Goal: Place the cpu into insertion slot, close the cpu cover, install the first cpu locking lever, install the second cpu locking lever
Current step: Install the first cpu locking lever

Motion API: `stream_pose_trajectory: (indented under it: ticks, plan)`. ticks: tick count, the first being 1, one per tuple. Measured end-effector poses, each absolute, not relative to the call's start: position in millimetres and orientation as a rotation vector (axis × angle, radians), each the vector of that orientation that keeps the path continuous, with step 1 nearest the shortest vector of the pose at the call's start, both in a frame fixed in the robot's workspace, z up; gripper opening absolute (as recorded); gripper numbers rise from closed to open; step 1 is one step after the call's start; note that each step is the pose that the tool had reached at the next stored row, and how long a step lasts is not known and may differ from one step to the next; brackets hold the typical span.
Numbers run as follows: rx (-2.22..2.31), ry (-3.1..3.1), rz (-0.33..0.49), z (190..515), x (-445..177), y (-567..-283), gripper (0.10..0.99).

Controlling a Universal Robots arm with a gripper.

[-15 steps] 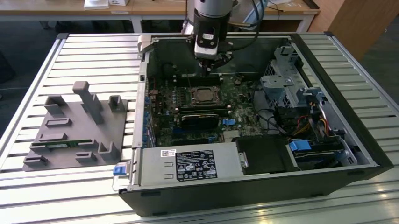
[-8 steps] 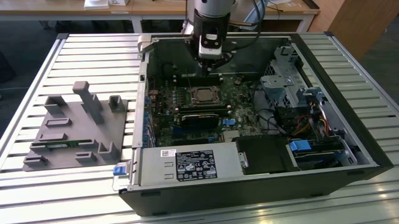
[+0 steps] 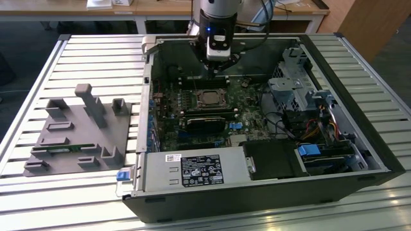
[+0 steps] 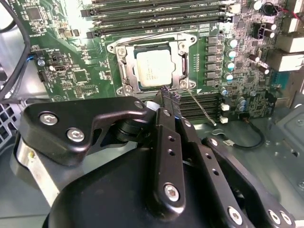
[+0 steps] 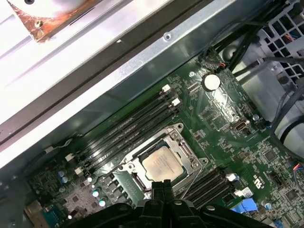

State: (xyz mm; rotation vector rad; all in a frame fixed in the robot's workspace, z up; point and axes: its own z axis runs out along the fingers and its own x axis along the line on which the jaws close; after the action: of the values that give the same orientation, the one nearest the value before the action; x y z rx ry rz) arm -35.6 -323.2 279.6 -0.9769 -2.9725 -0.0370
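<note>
The cpu [image 4: 154, 66] [image 5: 161, 164] lies flat in the insertion slot [image 3: 209, 98], its pale metal face showing. The silver cpu cover [image 4: 127, 66] [image 5: 187, 154] lies down flat around it. A thin metal lever [image 4: 202, 108] sticks out at an angle from one corner of the socket. In both wrist views the black fingers of my gripper [image 4: 170, 97] [image 5: 161, 187] are pressed together with nothing between them, in the air above the board. In the exterior view my gripper [image 3: 217, 77] hangs just beyond the socket's far side.
The socket sits deep in an open computer case [image 3: 138, 159]. Long black memory slots [image 4: 156, 9] flank it, and a black heatsink-like block [image 3: 207, 124] lies nearer the front. Also there: a grey power supply box [image 3: 192, 171], a drive cage [image 3: 289, 91] and a grey fixture tray [image 3: 77, 134].
</note>
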Motion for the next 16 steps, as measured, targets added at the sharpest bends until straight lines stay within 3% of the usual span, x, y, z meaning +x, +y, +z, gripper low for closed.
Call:
stream_pose_trajectory:
  ticks: [16]
  plan:
    - [-0.625,-3.063,-0.034,279.1,-35.7,-323.2,0.106]
